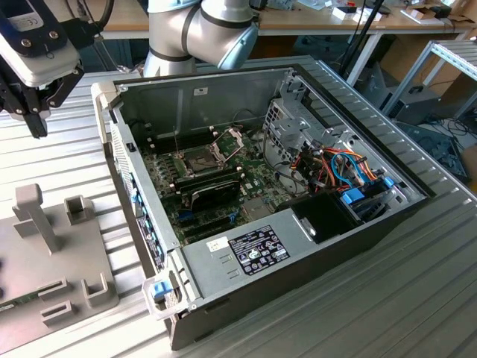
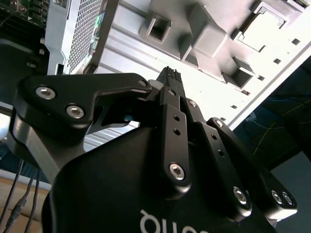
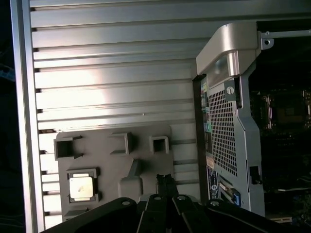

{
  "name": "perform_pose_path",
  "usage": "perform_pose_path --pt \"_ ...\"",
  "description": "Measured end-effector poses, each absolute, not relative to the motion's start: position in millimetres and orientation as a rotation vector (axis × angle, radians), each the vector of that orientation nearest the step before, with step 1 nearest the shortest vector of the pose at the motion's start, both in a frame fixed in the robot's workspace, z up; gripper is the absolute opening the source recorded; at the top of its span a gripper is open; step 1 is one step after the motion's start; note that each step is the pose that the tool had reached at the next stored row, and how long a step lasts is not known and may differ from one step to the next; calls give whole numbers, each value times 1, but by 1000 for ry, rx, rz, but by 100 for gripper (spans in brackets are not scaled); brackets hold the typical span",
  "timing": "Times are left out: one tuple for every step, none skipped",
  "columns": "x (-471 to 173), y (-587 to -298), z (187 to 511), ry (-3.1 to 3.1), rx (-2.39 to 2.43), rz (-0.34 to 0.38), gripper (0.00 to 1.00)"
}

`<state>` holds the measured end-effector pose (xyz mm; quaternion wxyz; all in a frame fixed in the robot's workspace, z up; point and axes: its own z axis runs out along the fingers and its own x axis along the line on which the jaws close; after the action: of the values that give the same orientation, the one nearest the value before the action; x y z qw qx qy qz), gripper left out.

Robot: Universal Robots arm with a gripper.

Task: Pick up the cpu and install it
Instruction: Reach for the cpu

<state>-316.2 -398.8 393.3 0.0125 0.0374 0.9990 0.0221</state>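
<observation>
Cpu [image 3: 81,188], a small square chip with a flat silver-grey top, lying flat in a square recess of a grey holder plate [image 3: 146,162], seen in the first wrist view. Untouched, with nothing on top of it.

Holder plate flat on the ribbed metal table [image 3: 112,63], with several raised blocks and open square pockets across its surface. Set near the open computer case [image 3: 228,48], with a narrow strip of bare table between them.

Black gripper [image 3: 165,180] with fingertips pressed together and nothing between them, shown the same way in both wrist views. Hovering above the holder plate, off to one side of the cpu and apart from it. In the exterior view, hanging tips-down at the exterior view's left, above the table and outside the case.

Case lying on its side with the cover off. Inside, a green motherboard [image 1: 168,183] on the case floor. Near the board's middle, a square processor socket [image 1: 203,160] with its hinged metal frame [image 1: 229,139] tipped up and open. Just beside the socket, a long black module [image 1: 216,192]. Toward the exterior view's right, a bundle of orange, blue and red cables [image 1: 339,168]. At the near edge, a grey metal box [image 1: 223,262] with a dark label.

Silver arm [image 1: 201,30] rising behind the case.
</observation>
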Motion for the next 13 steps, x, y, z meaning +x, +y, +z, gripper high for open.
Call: perform_pose_path --pt "-318 -399 393 3114 117 69 11" --pt "-318 -399 393 3114 117 69 11" --pt "-319 -399 393 3114 117 69 11" --pt "-320 -399 393 3114 117 69 11" --pt "-321 -399 393 3114 116 69 11" --pt "-321 -399 393 3114 116 69 11" --pt "-321 -399 393 3114 116 69 11" --pt "-321 -399 393 3114 117 69 11" --pt "-321 -399 393 3114 117 69 11" --pt "-321 -399 393 3114 117 69 11" --pt "-321 -399 393 3114 117 69 11" --pt "-321 -399 393 3114 116 69 11" --pt "-321 -399 393 3114 117 69 11"
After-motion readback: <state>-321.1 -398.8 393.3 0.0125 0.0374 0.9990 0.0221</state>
